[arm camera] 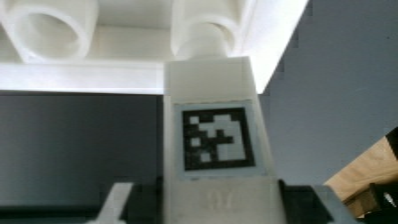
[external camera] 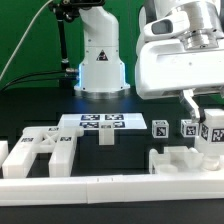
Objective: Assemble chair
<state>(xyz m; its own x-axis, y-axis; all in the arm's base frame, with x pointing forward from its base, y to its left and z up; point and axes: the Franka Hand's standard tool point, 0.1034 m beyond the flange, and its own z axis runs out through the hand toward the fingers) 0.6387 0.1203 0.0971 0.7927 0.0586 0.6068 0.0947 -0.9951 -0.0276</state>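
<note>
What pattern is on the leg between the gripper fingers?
White leg with a black-and-white square tag, clearest in the wrist view.

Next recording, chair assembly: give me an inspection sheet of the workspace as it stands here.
Surface: black table; marker board lies mid-table; low white rim wall runs along the front.
Job's things: chair not assembled. Tagged white parts lie at the exterior view's left, a slab part at its right, two small tagged pieces behind the slab, and one square leg is in the hand.
Clutter: nothing seen.
Grippers: hand shut on the square leg, a finger on either side.
Cables: dark cable at the back left.
Surroundings: arm base, green backdrop.
</note>
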